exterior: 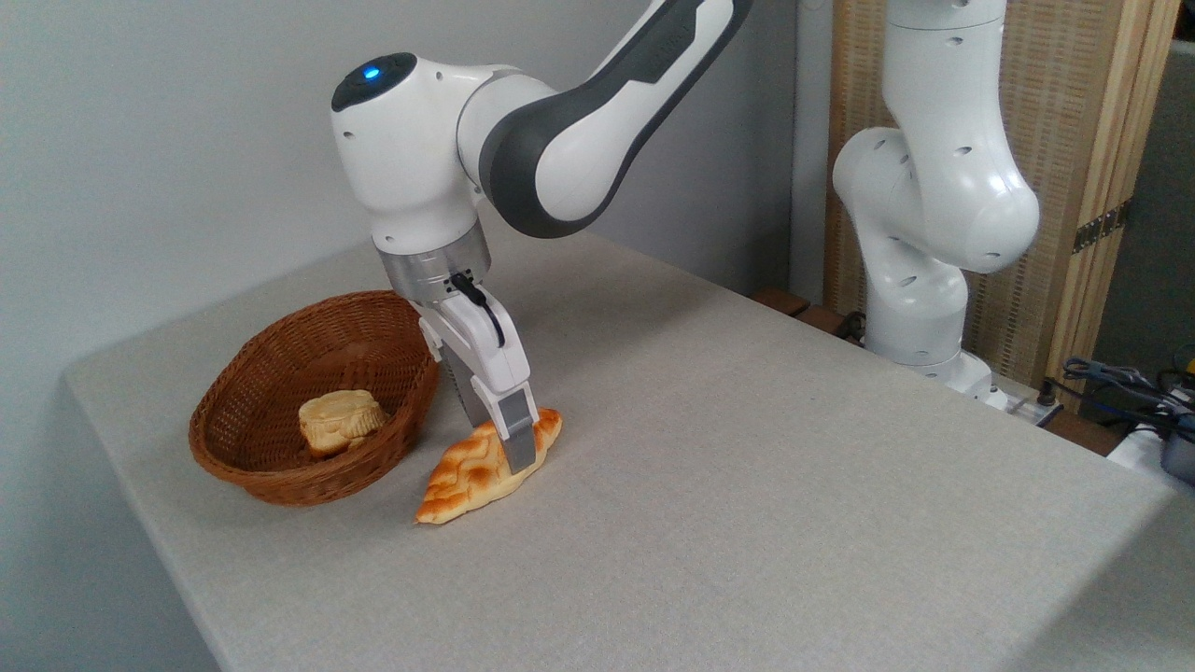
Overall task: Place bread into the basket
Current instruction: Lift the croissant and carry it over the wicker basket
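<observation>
The gripper [504, 446] is down at the bread [481, 469], one finger [516, 431] across its near side and the other behind it — the fingers are open, with the pastry's right-hand part between them. The bread lies on the table [747, 448], just right of the basket [271, 467] and outside it, its left tip pointing near. Inside the basket sits a pale bun [339, 420] — toward its near side.
</observation>
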You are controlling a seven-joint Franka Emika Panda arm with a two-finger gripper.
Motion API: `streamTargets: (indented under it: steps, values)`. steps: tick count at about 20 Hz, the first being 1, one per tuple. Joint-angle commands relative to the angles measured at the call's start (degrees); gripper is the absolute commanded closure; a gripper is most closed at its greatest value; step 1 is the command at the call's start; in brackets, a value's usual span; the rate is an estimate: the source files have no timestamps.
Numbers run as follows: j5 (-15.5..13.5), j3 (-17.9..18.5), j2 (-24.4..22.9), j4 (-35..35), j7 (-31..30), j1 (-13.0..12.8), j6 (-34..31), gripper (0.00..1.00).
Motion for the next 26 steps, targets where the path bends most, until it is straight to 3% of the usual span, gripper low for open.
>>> streamTargets:
  steps: [1,13,19,24,26]
  values:
    - [0.07,0.39,-0.01,-0.6,0.99,-0.2,1.01,0.6]
    - [0.07,1.09,-1.94,0.37,1.08,-0.02,-2.05,0.64]
    - [-0.46,1.01,-3.0,8.62,-0.76,0.33,-9.09,0.63]
    - [-5.19,-1.79,-2.39,14.42,-16.38,-0.28,-8.4,0.63]
    - [-5.2,-3.12,-1.69,14.87,-22.53,-0.28,-6.82,0.63]
